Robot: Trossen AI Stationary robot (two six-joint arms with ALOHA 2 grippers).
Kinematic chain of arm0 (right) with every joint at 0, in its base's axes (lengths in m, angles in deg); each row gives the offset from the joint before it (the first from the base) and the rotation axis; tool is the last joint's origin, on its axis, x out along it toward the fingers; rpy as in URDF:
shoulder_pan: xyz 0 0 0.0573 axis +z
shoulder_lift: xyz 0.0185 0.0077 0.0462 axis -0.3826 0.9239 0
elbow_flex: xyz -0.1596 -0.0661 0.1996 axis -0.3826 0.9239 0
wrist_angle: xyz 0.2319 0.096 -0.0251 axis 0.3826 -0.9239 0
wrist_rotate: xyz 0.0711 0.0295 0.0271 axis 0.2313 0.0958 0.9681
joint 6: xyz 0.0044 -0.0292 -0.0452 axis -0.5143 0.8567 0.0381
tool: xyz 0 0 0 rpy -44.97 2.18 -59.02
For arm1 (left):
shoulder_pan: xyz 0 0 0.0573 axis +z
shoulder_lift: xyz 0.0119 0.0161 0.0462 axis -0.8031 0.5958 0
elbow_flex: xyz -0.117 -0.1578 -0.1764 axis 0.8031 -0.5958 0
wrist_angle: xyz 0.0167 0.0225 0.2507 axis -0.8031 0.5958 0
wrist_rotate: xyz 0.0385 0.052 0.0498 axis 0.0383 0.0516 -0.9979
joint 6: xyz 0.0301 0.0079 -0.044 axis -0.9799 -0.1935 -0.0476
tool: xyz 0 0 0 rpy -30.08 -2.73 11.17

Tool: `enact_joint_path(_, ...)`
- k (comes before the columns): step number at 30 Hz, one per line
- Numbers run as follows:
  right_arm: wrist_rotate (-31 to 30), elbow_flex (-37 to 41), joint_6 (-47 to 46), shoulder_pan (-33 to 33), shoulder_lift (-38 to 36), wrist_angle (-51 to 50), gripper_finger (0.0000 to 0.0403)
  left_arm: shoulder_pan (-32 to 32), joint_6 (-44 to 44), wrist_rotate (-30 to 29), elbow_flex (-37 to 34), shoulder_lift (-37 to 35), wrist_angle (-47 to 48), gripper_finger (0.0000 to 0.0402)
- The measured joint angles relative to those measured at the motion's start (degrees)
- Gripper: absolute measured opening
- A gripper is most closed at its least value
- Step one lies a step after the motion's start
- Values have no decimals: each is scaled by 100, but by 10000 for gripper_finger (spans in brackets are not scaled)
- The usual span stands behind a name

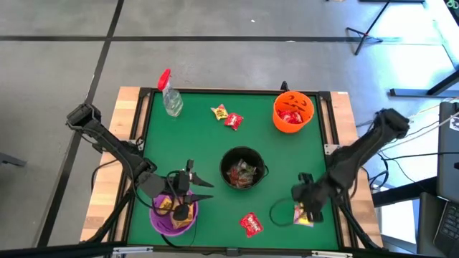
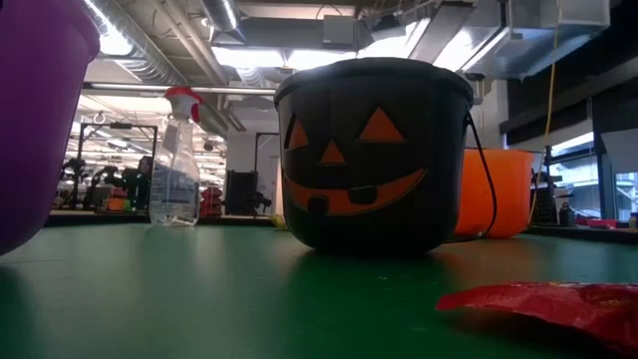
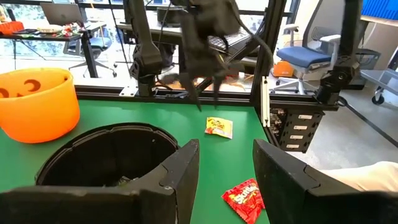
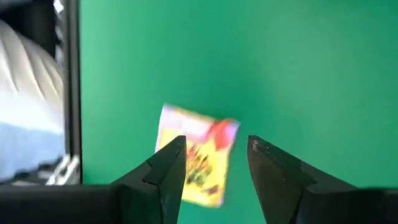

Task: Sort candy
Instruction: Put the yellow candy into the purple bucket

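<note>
My right gripper [image 4: 217,146] is open and hovers over a yellow candy packet [image 4: 198,163] that lies flat on the green mat near the table's right edge [image 1: 303,215]. Its fingers stand either side of the packet and above it. My left gripper [image 3: 227,149] is open and empty above the purple bowl [image 1: 172,215], which holds yellow candy [image 1: 165,204]. A red packet [image 1: 251,224] lies by the near edge. A yellow packet [image 1: 220,112] and a red packet [image 1: 234,120] lie toward the far side.
A black pumpkin bucket [image 1: 242,168] with candy inside stands mid-table, between the two grippers. An orange bucket [image 1: 292,111] sits at the far right corner. A clear spray bottle with a red top [image 1: 171,97] stands far left. A raised frame borders the mat.
</note>
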Motion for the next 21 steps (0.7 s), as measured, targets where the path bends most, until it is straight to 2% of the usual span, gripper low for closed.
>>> enact_joint_path(6, 503, 4, -778, 570, 948, 236, 167, 4, 0, 0, 0, 0, 0, 140)
enact_joint_path(14, 319, 4, -1291, 806, 1732, 284, 167, 4, 1, -9, 0, 0, -1, 140)
enact_joint_path(21, 138, -27, -1311, 802, 2108, 415, 165, 4, 11, -13, 0, 0, -2, 140)
